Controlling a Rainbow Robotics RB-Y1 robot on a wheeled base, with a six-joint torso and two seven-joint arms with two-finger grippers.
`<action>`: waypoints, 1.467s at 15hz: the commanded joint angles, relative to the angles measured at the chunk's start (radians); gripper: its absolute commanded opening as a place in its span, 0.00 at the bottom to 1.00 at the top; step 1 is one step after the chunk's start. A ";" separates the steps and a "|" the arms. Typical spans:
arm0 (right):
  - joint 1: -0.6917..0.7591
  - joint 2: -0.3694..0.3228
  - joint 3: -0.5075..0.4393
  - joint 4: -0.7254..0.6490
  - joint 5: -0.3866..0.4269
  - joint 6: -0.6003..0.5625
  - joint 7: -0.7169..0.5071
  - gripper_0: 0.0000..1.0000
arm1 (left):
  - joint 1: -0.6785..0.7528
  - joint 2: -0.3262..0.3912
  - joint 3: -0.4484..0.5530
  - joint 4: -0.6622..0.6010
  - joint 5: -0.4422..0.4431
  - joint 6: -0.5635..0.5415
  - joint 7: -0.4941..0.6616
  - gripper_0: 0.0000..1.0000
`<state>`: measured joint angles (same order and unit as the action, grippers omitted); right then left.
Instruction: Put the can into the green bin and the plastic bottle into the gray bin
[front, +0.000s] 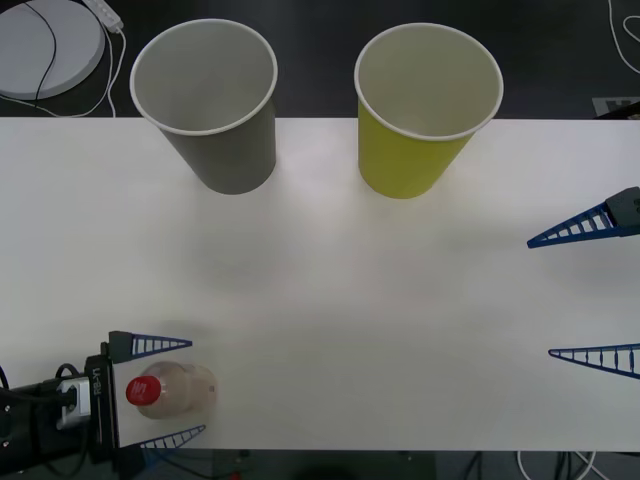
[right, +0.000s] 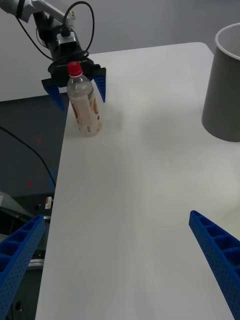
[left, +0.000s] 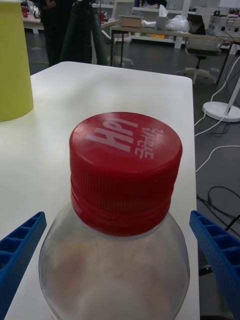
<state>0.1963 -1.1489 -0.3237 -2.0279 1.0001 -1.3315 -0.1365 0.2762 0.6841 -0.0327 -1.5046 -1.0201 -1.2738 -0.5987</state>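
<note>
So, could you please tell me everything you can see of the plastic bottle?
The plastic bottle is small and clear, with a ribbed red screw cap bearing pale embossed lettering, beige contents and a red-and-yellow label. It stands upright, cap on, near the table's front edge on the robot's left. The left gripper is open, one blue finger on each side of it; whether they touch it is unclear.

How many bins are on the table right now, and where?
2. The gray bin stands at the table's far edge on the robot's left; the green bin stands beside it, to the right, apart from it. Both are upright.
</note>
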 joint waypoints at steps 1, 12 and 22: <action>0.000 0.000 0.000 0.000 0.000 0.000 0.000 1.00 | 0.000 0.000 0.001 0.000 0.000 0.001 -0.004 0.13; 0.000 0.000 0.000 0.000 0.000 0.000 0.000 1.00 | -0.003 0.000 0.001 -0.005 0.002 0.001 0.002 0.00; 0.000 0.000 0.000 0.000 0.000 0.000 0.000 1.00 | 0.047 0.049 0.070 -0.146 0.005 0.022 0.086 0.00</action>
<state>0.1963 -1.1489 -0.3237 -2.0279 1.0001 -1.3315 -0.1365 0.3160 0.7297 0.0300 -1.6390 -1.0159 -1.2552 -0.5181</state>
